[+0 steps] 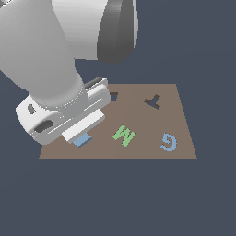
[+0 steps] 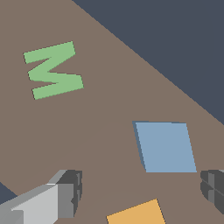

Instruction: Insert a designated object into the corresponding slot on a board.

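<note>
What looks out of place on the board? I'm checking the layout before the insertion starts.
Nothing stands out. The light-blue tile lies flat on the board, uninserted, between the fingers of the open end effector. The green M, blue G and orange square also lie flat.

two letters (image 1: 123,135); two tiles (image 2: 166,147); one board (image 1: 138,120)
</note>
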You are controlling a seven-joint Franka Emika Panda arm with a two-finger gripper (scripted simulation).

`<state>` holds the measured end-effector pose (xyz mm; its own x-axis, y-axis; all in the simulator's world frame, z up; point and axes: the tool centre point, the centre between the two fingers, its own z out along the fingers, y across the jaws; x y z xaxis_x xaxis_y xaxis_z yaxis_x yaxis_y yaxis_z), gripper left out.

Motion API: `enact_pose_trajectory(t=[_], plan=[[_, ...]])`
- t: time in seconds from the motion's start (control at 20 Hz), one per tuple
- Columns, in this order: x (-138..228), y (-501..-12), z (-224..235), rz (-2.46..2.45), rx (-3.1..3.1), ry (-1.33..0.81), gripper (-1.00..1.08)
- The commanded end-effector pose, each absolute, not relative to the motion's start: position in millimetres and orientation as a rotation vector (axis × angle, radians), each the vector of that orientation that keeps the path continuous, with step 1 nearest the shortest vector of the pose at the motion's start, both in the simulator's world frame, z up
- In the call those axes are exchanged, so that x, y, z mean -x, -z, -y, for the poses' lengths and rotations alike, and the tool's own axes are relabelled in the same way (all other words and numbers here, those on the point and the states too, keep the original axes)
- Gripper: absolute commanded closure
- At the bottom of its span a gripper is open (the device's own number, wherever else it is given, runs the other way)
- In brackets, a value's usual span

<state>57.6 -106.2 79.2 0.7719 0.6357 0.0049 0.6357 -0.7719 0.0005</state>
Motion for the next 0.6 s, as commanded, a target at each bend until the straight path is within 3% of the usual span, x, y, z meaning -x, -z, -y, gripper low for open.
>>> enact_pose_trajectory(t=[0.0, 0.55], plan=[[-64.8, -71.5, 111.3, 1.144, 2.925, 0.007, -0.92], [-85.1, -51.7, 122.2, 1.349, 2.837, 0.001, -0.92]])
